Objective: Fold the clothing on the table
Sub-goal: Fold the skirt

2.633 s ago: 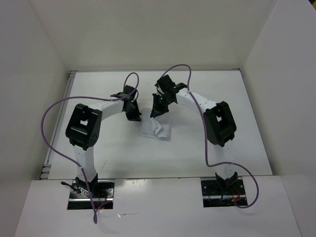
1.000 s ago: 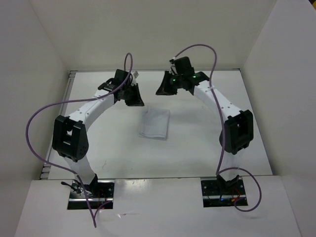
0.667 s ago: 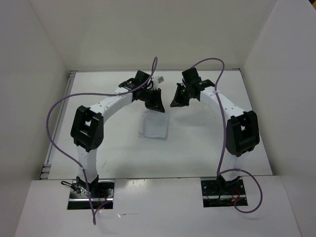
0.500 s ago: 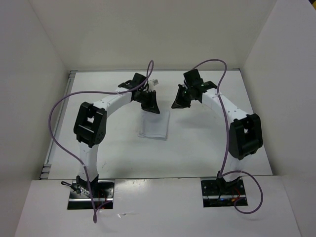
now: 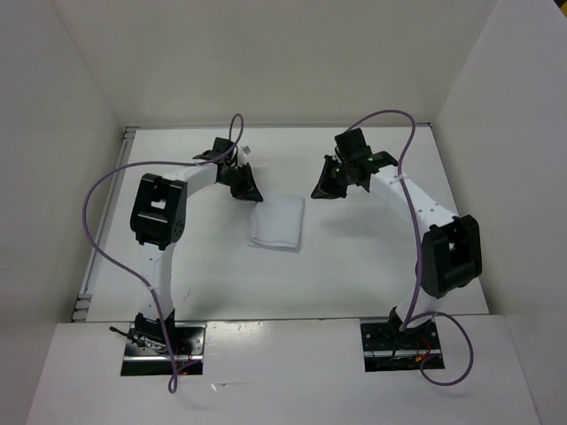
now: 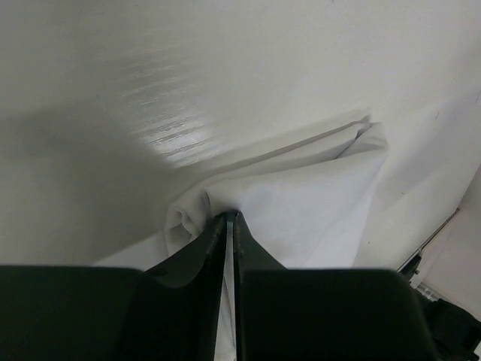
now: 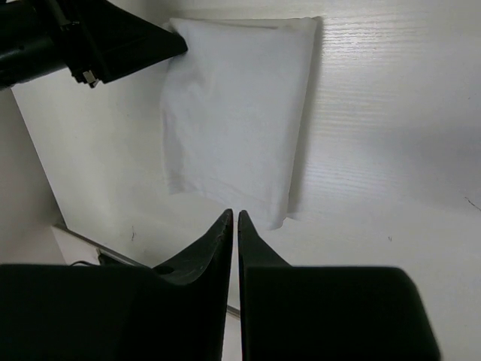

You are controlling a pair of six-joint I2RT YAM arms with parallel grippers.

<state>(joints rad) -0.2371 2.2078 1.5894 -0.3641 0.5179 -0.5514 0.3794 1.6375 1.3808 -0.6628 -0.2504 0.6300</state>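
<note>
White walls box it in on three sides: back wall (image 5: 283, 62), left wall (image 5: 53, 177), right wall (image 5: 523, 177). Matte white table (image 5: 354, 266) below, metal strip (image 5: 106, 221) down its left edge, white ledge (image 5: 283, 372) along its near edge. Soft glare (image 6: 169, 135) streaks the table.

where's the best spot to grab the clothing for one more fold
Probably the far left corner of the clothing, pinched from above, beside the left gripper. The piece lies flat as a folded rectangle, so only its edges offer a lip, and that corner bulges up in a roll.
</note>
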